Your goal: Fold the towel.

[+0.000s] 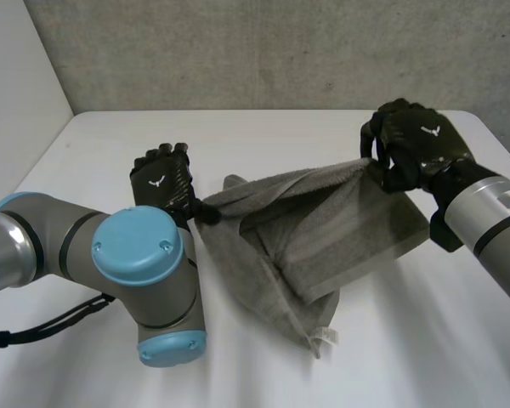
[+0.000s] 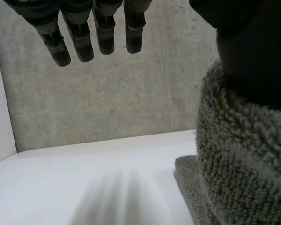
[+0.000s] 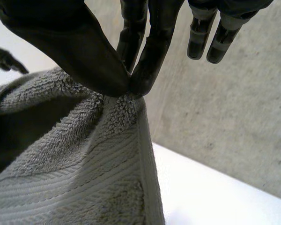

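Soft, light and limp, the towel (image 1: 323,229) hangs stretched between both hands, its lower end trailing on the table (image 1: 425,340); the corners look the surest places to hold. The right hand (image 1: 416,144) pinches one top corner between thumb and fingertips (image 3: 147,77). The left hand (image 1: 163,180), fingers straight, traps the other corner with its thumb.

The white table (image 1: 263,140), its far edge against a grey wall (image 1: 263,51), carries a grey towel (image 1: 323,242) near its middle, the lower part resting on the tabletop with one corner toward the near edge, the upper part raised off it.
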Motion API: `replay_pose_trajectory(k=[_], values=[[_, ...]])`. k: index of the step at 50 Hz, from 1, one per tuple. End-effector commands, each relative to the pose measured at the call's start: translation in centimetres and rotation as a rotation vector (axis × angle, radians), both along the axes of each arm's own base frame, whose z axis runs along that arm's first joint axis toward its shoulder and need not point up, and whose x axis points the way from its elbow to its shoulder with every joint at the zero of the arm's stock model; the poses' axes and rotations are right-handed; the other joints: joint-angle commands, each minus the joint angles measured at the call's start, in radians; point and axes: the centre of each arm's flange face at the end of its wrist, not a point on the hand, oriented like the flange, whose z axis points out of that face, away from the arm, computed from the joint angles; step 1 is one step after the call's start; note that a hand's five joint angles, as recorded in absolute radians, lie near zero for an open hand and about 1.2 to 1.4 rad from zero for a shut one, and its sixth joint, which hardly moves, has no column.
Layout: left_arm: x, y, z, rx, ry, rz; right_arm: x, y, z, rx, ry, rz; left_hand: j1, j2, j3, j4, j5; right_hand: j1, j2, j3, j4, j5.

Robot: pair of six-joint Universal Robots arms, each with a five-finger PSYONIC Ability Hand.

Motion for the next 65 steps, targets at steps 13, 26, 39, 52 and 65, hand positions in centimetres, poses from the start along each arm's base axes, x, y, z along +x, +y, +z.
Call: replay_pose_trajectory(k=[13, 26, 39, 52, 65], values=[[-1.0, 5.0, 2.3, -0.008, -0.041, -0.124, 0.7, -0.7, -7.2, 0.163, 0.121, 0.013, -0.006, 0.004, -0.044, -0.052, -0.013, -0.98, -0.987, -0.006, -0.007, -0.995], [-3.6, 9.5, 1.6, 0.006, -0.041, -0.244, 1.3, -0.2, -7.9, 0.164, 0.117, 0.035, -0.009, 0.001, -0.044, -0.052, -0.016, -0.983, -0.99, -0.006, -0.007, -0.998], [-4.8, 12.4, 1.2, 0.01, -0.04, -0.316, 1.9, -0.1, -8.5, 0.147, 0.118, 0.055, -0.012, -0.002, -0.044, -0.052, -0.019, -0.576, -0.584, -0.006, -0.007, -0.591], [-4.7, 14.1, 0.4, 0.035, -0.078, -0.353, 2.5, 1.0, -9.9, 0.194, 0.137, 0.09, -0.012, -0.002, -0.044, -0.052, -0.019, -0.543, -0.55, -0.006, -0.007, -0.558], [-5.0, 14.2, -2.4, 0.074, -0.135, -0.357, 2.7, -0.6, -7.7, 0.13, 0.093, 0.094, -0.012, -0.002, -0.044, -0.052, -0.019, 0.085, 0.077, -0.006, -0.007, 0.07]])
